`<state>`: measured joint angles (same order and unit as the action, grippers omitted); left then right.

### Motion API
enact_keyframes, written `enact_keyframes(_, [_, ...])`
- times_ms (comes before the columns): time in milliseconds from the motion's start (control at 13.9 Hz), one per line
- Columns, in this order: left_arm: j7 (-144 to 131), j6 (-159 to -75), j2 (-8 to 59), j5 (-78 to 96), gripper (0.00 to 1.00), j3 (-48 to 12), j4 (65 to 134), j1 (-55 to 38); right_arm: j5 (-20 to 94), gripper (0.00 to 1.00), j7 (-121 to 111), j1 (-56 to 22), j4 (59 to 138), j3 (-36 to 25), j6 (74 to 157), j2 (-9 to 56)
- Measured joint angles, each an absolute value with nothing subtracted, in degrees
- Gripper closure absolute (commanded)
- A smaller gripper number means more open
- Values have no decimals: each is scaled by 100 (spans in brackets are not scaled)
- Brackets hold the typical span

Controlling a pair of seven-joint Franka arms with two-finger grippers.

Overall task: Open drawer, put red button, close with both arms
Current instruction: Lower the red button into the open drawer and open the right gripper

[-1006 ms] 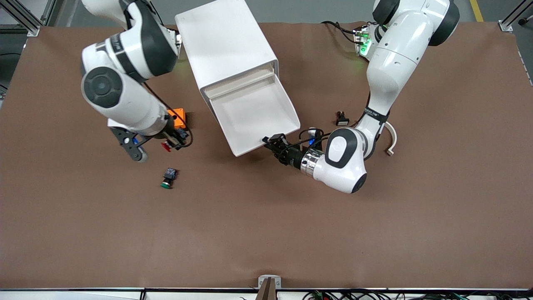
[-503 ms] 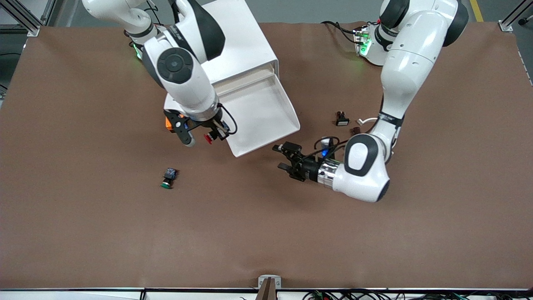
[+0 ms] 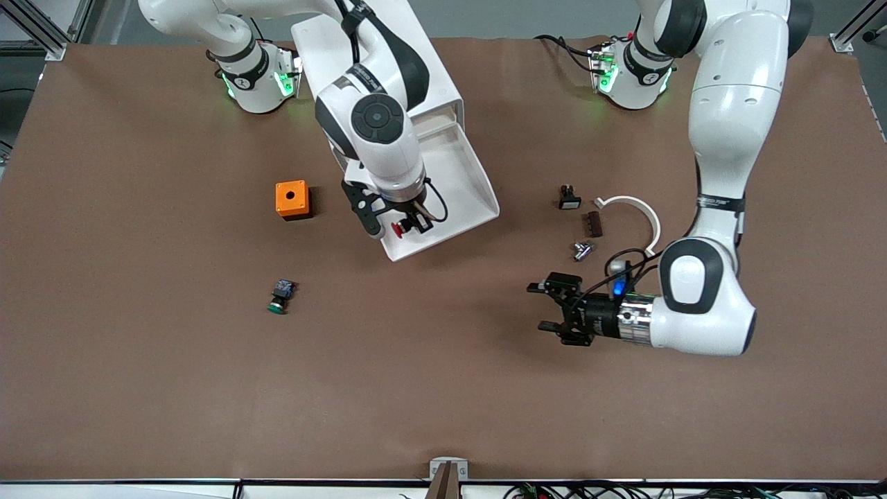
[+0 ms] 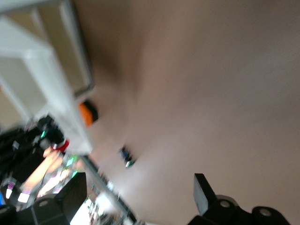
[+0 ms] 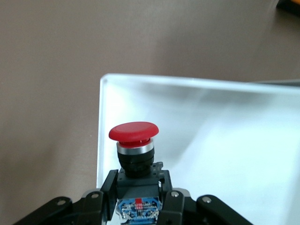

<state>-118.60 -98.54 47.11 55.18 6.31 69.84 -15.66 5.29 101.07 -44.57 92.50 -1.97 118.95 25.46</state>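
Observation:
The drawer (image 3: 450, 173) stands pulled out of the white cabinet (image 3: 374, 69), its tray bare. My right gripper (image 3: 404, 229) is shut on the red button (image 3: 399, 228) and holds it over the drawer's front corner. In the right wrist view the red button (image 5: 134, 133) points cap outward from my right gripper (image 5: 138, 183), with the drawer floor (image 5: 225, 140) below it. My left gripper (image 3: 551, 307) is open over the bare brown mat, apart from the drawer and toward the left arm's end. Its fingers (image 4: 202, 192) hold nothing.
An orange box (image 3: 292, 199) sits beside the drawer toward the right arm's end, with a green button (image 3: 279, 298) nearer the camera. A black button with a white face (image 3: 569, 199), a brown block (image 3: 594, 223), a metal piece (image 3: 582, 249) and a white curved strip (image 3: 641, 208) lie toward the left arm's end.
My right gripper carried the red button from beside the orange box to over the drawer's front corner. My left gripper let go of the drawer front, opened and drew away.

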Motion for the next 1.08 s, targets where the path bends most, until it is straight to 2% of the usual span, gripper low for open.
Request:
enact_keyframes(72, [-11676, -9819, 4705, 5091, 0, 650, 6986, -1563, 529, 100, 10218, -4508, 9245, -197, 11941, 2591])
enact_keyframes(215, [-11323, -9804, 4703, 4272, 0, 618, 6986, -1598, 529, 1, 10466, -4598, 9210, -197, 11988, 2674])
enact_keyframes(646, [-9378, -9935, 4567, 2826, 0, 601, 6975, -1993, 528, 0, 10343, -4653, 8917, -245, 11891, 2809])
enact_keyframes(862, [-8451, -10325, 4569, 2343, 0, 590, 7012, -2465, 524, 0, 8805, -4363, 8523, -338, 11046, 2801])
enact_keyframes(1077, [-7744, -10742, 4585, 1880, 0, 541, 7087, -3003, 502, 0, 6697, -3715, 8286, -425, 10119, 2606])
